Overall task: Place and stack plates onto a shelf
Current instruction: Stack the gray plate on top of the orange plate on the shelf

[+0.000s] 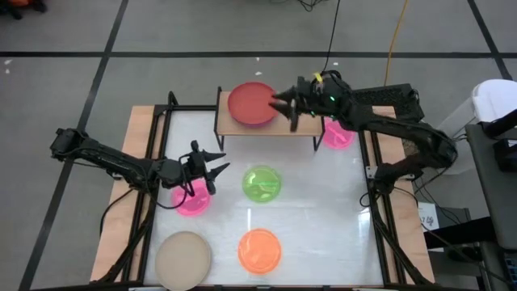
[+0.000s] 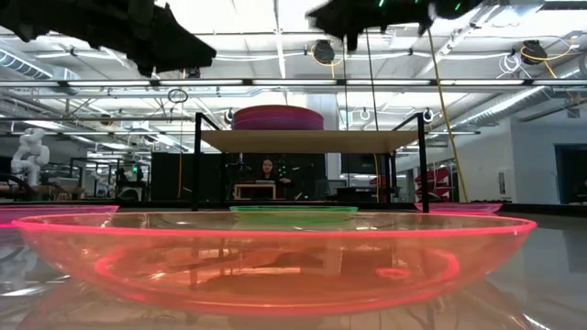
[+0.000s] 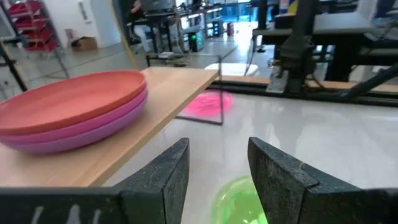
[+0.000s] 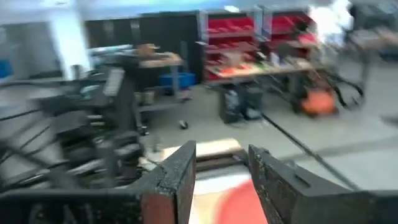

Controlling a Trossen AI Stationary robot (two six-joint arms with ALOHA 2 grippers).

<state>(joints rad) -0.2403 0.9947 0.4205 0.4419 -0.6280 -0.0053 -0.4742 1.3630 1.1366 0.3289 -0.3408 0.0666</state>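
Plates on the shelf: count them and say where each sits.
3, in one stack at the shelf's left end: red plate on top, magenta beneath, purple lowest. More could be hidden within.

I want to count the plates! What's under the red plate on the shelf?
Under the red plate sit two more, pink-purple ones, stacked on the shelf. Only their rims show; their middles are covered. Anything hidden between them can't be seen.

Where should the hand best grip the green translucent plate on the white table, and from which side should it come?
Grip the thin raised rim of the round green translucent plastic plate, on its edge nearest the left hand. It lies flat and apart from the other plates, so probably come from above, one finger inside the rim and one outside.
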